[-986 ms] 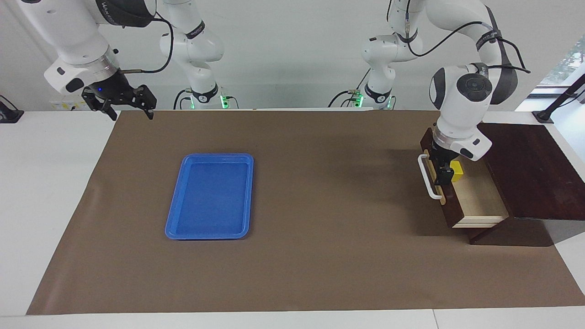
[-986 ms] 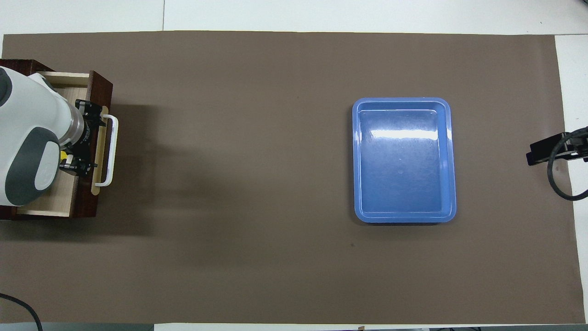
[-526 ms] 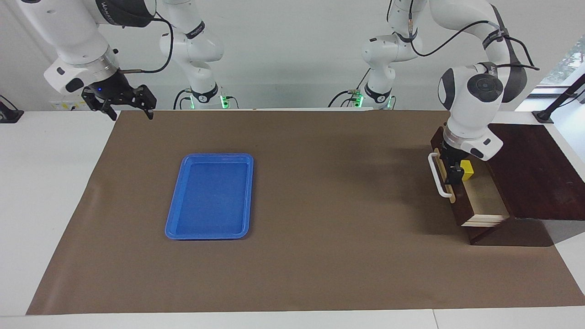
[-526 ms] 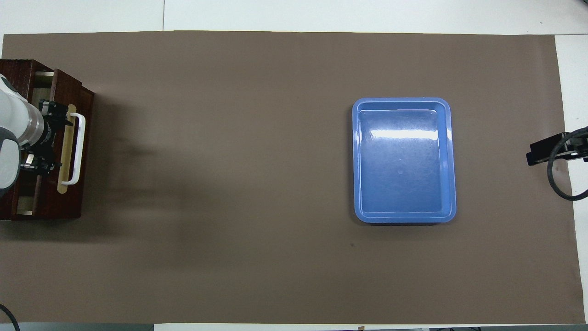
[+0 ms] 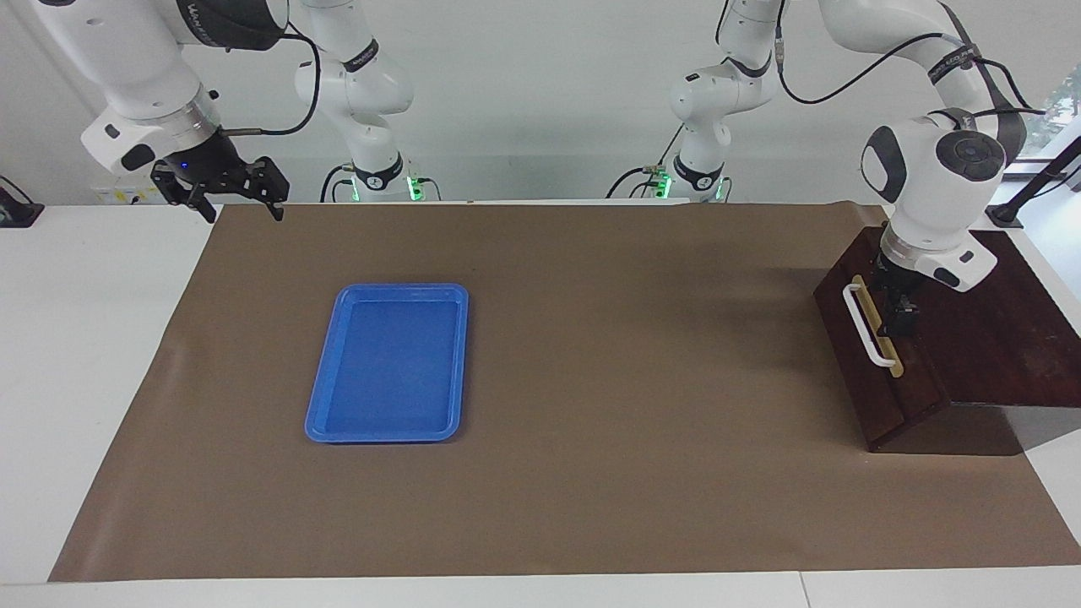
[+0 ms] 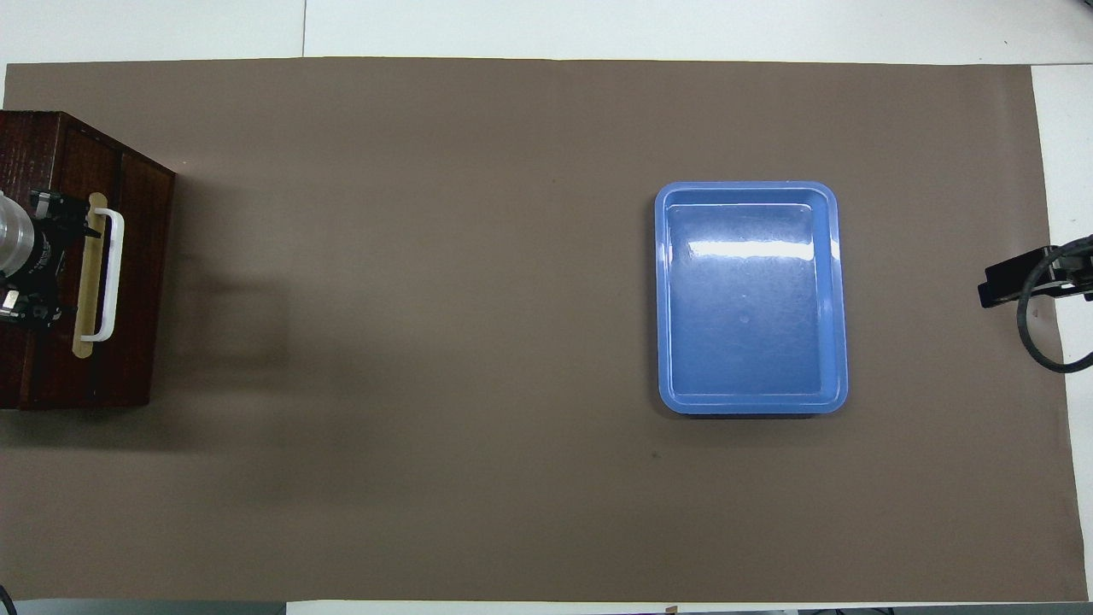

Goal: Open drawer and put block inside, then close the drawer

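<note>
1. Brown paper (image 5: 591, 380) covers the white table, and the two arms stand along one edge of it before a plain pale wall.
2. At the left arm's end of the table sits the dark wooden drawer (image 5: 878, 355) in its cabinet (image 5: 996, 321). Its front looks flush with the cabinet, with no pale inner wood showing.
3. The left gripper (image 5: 897, 314) hangs at the top edge of the drawer front, its fingers pointing down. The white handle (image 5: 863, 325) lies just beside it, toward the middle of the table. I cannot see whether the fingers touch the wood.
4. Its jaws appear spread, and nothing is seen pinched between them.
5. The block is not visible in either view. With the drawer shut under the left gripper, it is probably inside, though that is a judgement only.
6. The right gripper (image 5: 221, 192) waits in the air over the table edge at the right arm's end, jaws apart and empty. The blue tray (image 5: 388, 363) lies below it and toward the middle of the table, well apart from it, with nothing in it.
7. Step in hand: the closing push seems finished, so the task looks all but done.
8. The next move calls for the left gripper to lift straight up clear of the drawer front. It should not catch the handle and drag the drawer open again.
</note>
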Tool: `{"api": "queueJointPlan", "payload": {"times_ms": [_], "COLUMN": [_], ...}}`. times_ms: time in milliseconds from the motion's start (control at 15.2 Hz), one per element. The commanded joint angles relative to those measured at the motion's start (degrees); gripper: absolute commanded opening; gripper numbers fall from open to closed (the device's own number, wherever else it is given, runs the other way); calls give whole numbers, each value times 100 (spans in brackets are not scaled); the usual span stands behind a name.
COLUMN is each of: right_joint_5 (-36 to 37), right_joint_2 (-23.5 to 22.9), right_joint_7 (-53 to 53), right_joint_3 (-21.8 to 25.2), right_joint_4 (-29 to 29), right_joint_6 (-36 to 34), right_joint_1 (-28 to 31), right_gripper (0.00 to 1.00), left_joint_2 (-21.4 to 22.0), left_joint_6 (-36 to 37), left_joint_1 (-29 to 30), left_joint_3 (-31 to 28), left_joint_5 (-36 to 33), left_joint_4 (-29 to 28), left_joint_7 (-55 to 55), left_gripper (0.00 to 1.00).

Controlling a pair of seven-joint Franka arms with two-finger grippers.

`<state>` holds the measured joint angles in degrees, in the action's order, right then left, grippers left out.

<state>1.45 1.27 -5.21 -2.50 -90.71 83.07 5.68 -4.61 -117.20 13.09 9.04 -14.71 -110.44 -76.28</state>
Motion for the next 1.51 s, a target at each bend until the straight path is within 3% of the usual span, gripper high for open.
{"api": "queueJointPlan", "payload": {"times_ms": [0, 263, 395, 526, 921, 1249, 1447], "right_joint_5": [-13, -13, -13, -13, -13, -13, -13], "right_joint_2": [40, 40, 40, 40, 40, 40, 40], "right_joint_7": [55, 55, 55, 55, 55, 55, 55], "right_joint_3": [-13, -13, -13, -13, -13, -13, -13], "right_joint_4": [-26, -26, -26, -26, -26, -26, -26], "right_joint_6": [-54, -54, -54, -54, -54, -54, -54], "right_joint_1": [38, 29, 38, 38, 38, 38, 38], "right_gripper": [100, 100, 100, 100, 100, 100, 100], "left_joint_2": [119, 223, 242, 250, 364, 654, 848], "left_joint_6": [-57, 337, 539, 1022, 1822, 2262, 2343], "left_joint_1": [115, 27, -44, -210, -527, -518, -492], "left_joint_3": [10, 106, 133, 142, 239, 204, 203], "left_joint_5": [-155, 29, 510, 925, 1286, 1392, 1532], "left_joint_4": [-118, 83, 425, 820, 1296, 1209, 1261], "left_joint_7": [131, 201, 411, 1146, 3887, 6464, 6960], "left_gripper": [100, 100, 100, 100, 100, 100, 100]}}
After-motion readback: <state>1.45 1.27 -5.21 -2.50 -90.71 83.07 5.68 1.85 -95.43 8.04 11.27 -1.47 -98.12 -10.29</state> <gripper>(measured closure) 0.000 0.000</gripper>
